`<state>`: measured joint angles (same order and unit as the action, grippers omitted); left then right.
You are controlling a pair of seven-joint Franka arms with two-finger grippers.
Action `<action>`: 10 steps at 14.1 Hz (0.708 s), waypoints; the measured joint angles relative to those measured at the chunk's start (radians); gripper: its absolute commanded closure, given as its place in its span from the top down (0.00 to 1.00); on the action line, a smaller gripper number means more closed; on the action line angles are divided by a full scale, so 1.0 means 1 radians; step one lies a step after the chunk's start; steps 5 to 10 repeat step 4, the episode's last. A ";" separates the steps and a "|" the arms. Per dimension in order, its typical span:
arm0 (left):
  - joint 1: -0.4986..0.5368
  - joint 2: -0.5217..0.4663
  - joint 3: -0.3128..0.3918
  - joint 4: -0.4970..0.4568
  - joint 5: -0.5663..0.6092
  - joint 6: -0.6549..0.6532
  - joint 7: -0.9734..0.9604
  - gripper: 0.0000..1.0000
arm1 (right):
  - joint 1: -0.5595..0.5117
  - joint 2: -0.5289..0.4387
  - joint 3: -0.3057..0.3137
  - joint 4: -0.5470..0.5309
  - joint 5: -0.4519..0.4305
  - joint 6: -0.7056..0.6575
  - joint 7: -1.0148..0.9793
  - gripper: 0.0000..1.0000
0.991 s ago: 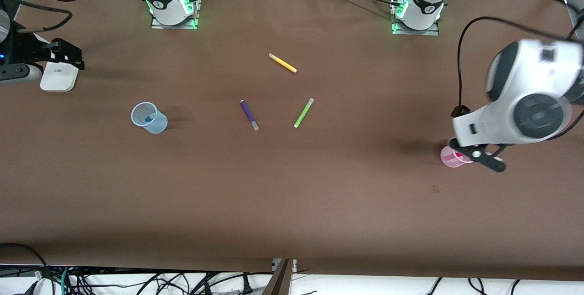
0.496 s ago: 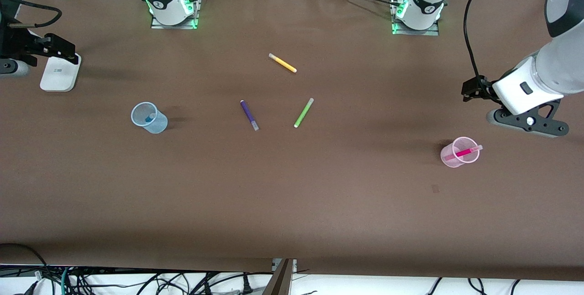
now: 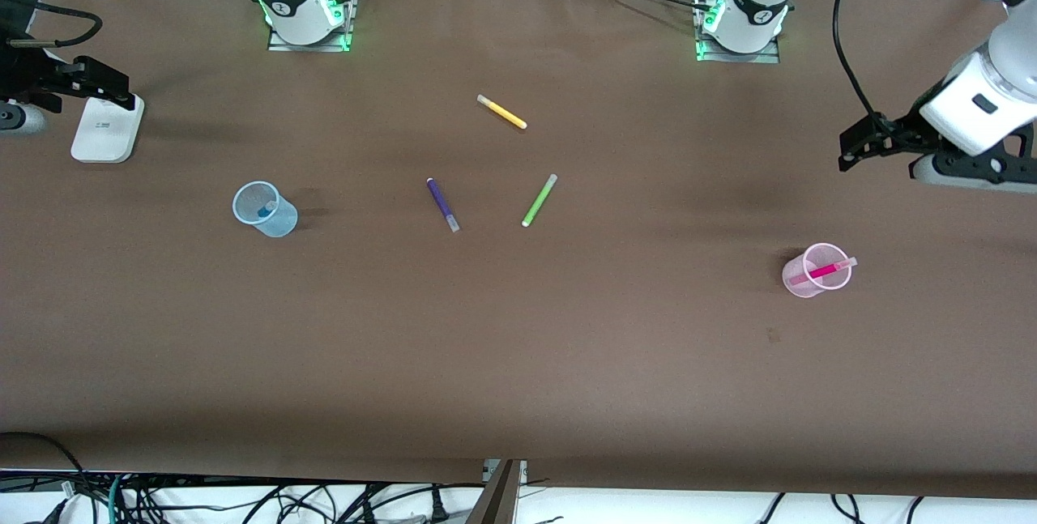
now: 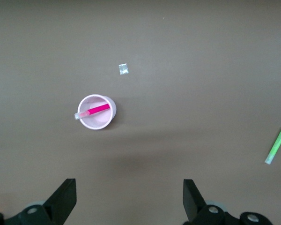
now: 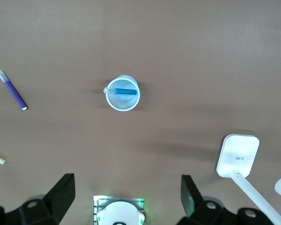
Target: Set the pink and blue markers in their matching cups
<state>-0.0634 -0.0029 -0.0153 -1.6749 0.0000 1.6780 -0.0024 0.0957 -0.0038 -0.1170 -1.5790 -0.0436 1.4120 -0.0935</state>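
Your bench (image 3: 518, 362) work looks finished. The left gripper (image 4: 126, 201) and right gripper (image 5: 126, 199) hang wide and empty. The pink marker (image 3: 825, 270) leans in the pink cup (image 3: 810, 274), the blue marker (image 5: 124, 91) in the blue cup (image 5: 123, 96); a careless sweep could topple either light cup.

Magenta-pink marker (image 3: 824, 270) with pale end in pale pink cup (image 3: 802, 282); bright blue marker (image 5: 122, 91) in pale blue cup (image 3: 275, 218). Loose pens: dark purple pen (image 3: 442, 204), lime-green pen (image 3: 539, 200), yellow pen (image 3: 502, 112). Brown table (image 3: 518, 346), white box (image 3: 106, 129).
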 measured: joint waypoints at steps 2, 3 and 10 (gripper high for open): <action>-0.015 -0.014 0.000 -0.025 0.009 0.001 -0.014 1.00 | 0.000 0.004 0.000 0.004 0.000 -0.001 0.000 1.00; -0.017 -0.010 0.000 -0.028 0.009 0.001 -0.016 1.00 | 0.000 0.007 0.000 0.007 0.000 -0.001 0.000 1.00; -0.017 -0.005 0.000 -0.028 0.009 0.002 -0.018 1.00 | 0.000 0.009 0.000 0.009 0.000 -0.001 0.000 1.00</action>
